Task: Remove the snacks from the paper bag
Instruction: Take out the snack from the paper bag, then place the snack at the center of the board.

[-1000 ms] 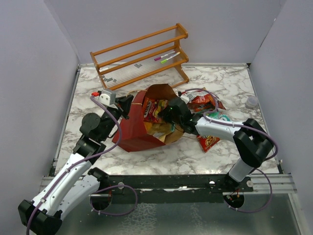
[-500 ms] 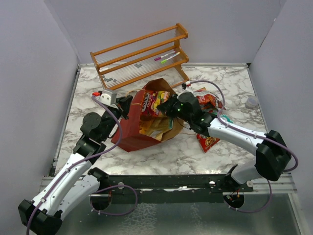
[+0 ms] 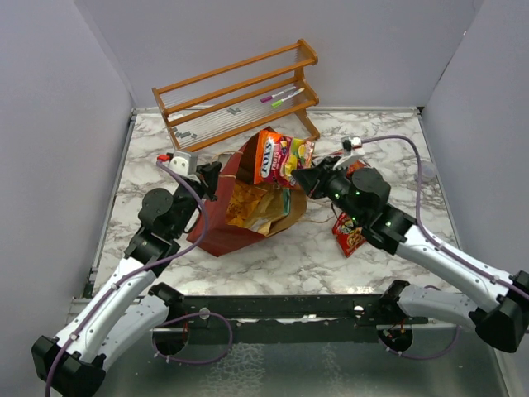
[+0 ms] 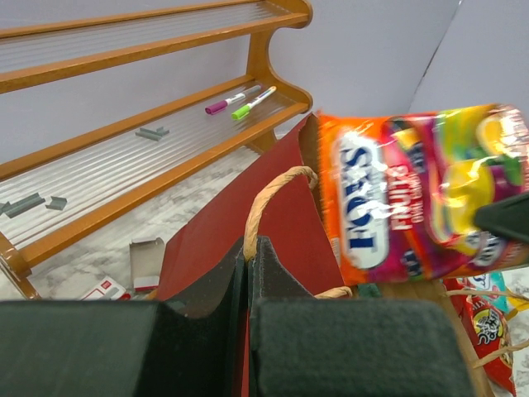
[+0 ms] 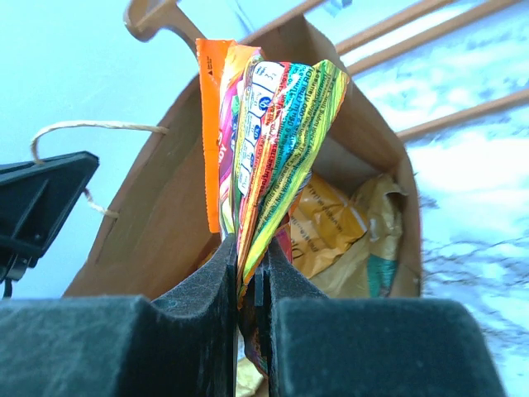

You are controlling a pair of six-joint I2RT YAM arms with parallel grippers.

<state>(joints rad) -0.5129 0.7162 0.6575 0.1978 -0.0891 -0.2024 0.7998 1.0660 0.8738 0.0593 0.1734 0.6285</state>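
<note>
The red paper bag [image 3: 225, 233] lies on its side mid-table, its brown mouth facing right. My left gripper [image 3: 210, 179] is shut on the bag's twine handle [image 4: 269, 198], holding it up. My right gripper [image 3: 302, 180] is shut on an orange and multicoloured fruit-candy packet [image 3: 273, 157], held at the bag's mouth; the packet also shows in the left wrist view [image 4: 413, 198] and the right wrist view [image 5: 273, 132]. A tan-gold pouch [image 5: 347, 223] lies inside the bag. A red packet [image 3: 349, 234] lies on the table to the right.
A wooden slatted rack [image 3: 240, 95] stands behind the bag, with pink and green pens [image 3: 279, 98] on a shelf. Small red-and-white cards [image 4: 124, 277] lie on the marble by the rack. Grey walls close the table on three sides.
</note>
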